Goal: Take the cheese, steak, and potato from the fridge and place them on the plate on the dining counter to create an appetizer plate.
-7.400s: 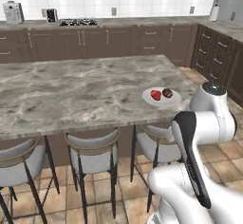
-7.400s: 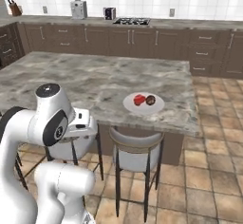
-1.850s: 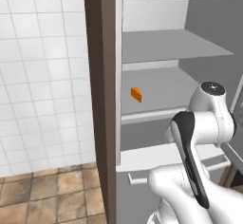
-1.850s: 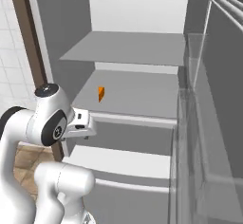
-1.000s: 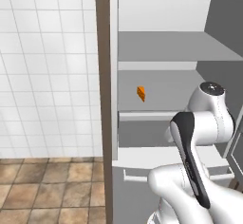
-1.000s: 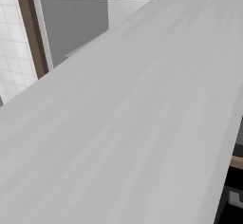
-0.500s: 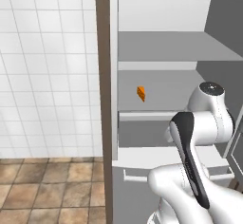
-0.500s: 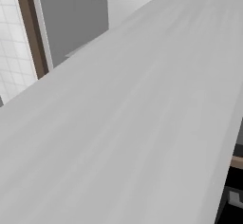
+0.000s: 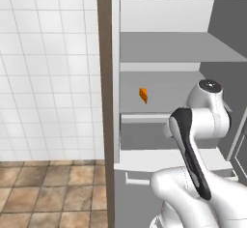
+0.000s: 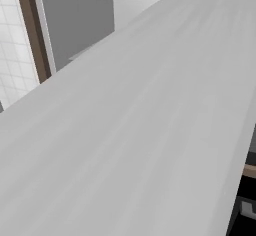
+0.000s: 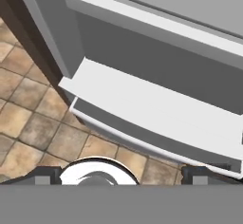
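white tiled wall (image 9: 48, 77), brown stone-tile floor (image 9: 48, 193), dark brown vertical panel (image 9: 103, 101)

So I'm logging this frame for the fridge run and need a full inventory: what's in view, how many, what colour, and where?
cheese: one, orange, on the middle fridge shelf, towards its left side.
fridge: one, light grey, open, pale grey shelves inside, filling the right half of the left base view.
drawer: one, pale grey, low in the fridge, just above the floor.
wall tiles: many, white, left of the fridge.
floor tiles: many, brown, below the wall and in front of the fridge.
arm: one, white with dark joints, folded in front of the fridge's lower shelves.
gripper: one, dark tips, open, pointing down at the drawer and floor.
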Controlling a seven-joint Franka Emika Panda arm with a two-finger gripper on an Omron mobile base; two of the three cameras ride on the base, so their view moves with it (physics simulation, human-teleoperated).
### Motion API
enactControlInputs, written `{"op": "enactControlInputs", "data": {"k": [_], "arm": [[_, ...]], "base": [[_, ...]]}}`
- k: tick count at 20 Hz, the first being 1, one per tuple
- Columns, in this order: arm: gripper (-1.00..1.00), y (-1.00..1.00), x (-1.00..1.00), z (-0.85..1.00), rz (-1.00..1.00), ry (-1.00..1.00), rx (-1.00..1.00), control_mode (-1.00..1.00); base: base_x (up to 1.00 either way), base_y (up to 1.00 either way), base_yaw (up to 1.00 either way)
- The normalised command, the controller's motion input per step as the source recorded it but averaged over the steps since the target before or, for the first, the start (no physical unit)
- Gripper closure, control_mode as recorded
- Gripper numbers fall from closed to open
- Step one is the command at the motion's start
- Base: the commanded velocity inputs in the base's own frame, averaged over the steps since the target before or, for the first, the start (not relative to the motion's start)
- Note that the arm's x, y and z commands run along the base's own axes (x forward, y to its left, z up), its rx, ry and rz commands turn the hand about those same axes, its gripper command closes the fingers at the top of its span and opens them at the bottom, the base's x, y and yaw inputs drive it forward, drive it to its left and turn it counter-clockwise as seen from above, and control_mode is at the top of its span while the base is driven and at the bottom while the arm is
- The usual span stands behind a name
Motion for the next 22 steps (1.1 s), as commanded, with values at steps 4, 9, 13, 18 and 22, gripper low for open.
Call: {"op": "enactControlInputs", "data": {"k": [4,9,13,18,22], "arm": [[-1.00,0.03,0.48,0.11,0.00,-0.07,0.04,-1.00],[-1.00,0.15,0.49,0.14,0.00,-0.14,0.05,-1.00],[-1.00,0.19,0.39,0.01,0.00,-0.14,0.05,-1.00],[-1.00,0.03,0.29,0.00,0.00,-0.07,0.06,-1.00],[-1.00,0.00,0.42,0.00,0.00,-0.04,0.08,-1.00]], "base": [[0.00,0.00,0.00],[0.00,0.00,0.00],[0.00,0.00,0.00],[0.00,0.00,0.00],[0.00,0.00,0.00]]}}
